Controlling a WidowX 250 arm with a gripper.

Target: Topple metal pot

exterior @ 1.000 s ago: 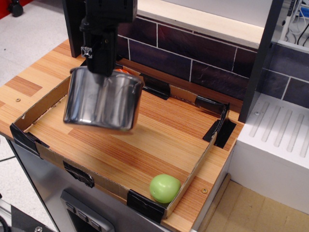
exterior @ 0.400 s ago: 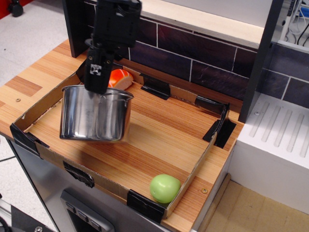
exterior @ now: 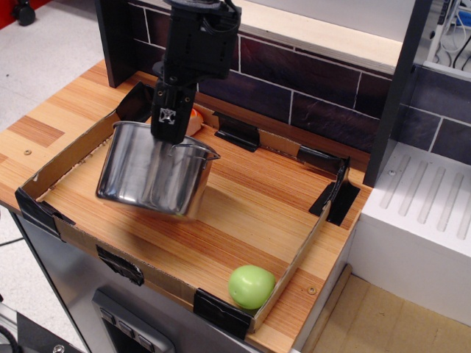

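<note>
Robot gripper (exterior: 171,132) pinches the far rim of the metal pot (exterior: 153,172), tilting it rightward so it can tip over; green ball (exterior: 251,286) sits near right

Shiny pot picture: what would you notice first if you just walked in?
First, the big shiny metal pot, tilted at the left of the cardboard-walled tray, with the black gripper at its rim. Then the green ball in the tray's near right corner. An orange toy peeks out behind the pot.

Metal pot (exterior: 153,170) tilted — fingers (exterior: 166,123) pinch its rim; green ball (exterior: 251,286) well apart.
</note>
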